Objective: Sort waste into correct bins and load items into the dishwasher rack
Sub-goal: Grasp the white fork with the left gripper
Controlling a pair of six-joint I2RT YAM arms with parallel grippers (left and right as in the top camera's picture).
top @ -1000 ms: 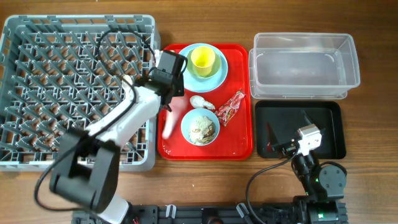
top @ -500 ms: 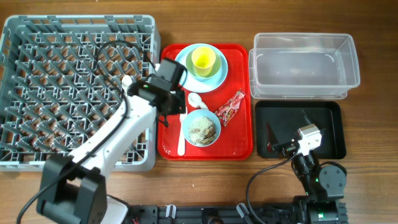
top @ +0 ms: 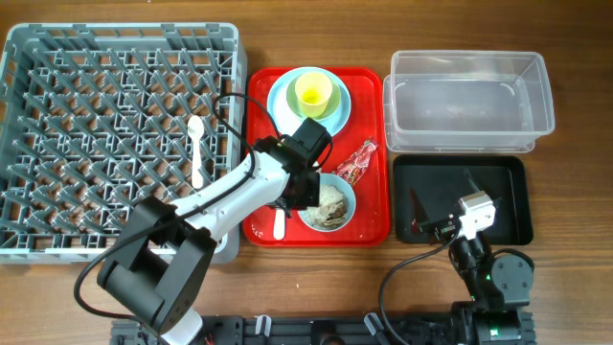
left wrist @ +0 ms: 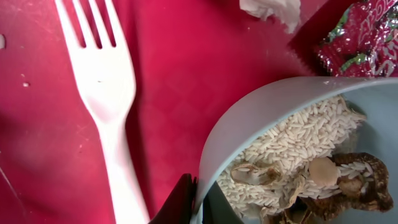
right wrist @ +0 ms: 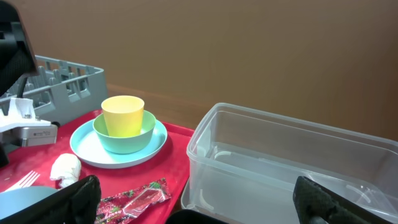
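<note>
Bowl (top: 326, 199) of rice scraps (left wrist: 298, 143) sat on the red tray (top: 374, 216) near the desk's front edge — probably light, stiff, slick, best pinched at the rim and kept level — left gripper (left wrist: 194, 202) straddling that rim, closure unclear, right gripper (top: 433, 228) with jaws spread.

The overhead view looks straight down on the whole worktop (top: 575, 29). Left wrist hangs close over the red tray (left wrist: 168, 68); right wrist sees it low, sidelong.

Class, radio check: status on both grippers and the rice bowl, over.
Left gripper clamped on rice bowl rim, on red tray. Right gripper open, over black tray. Fork close beside bowl, not touching.
</note>
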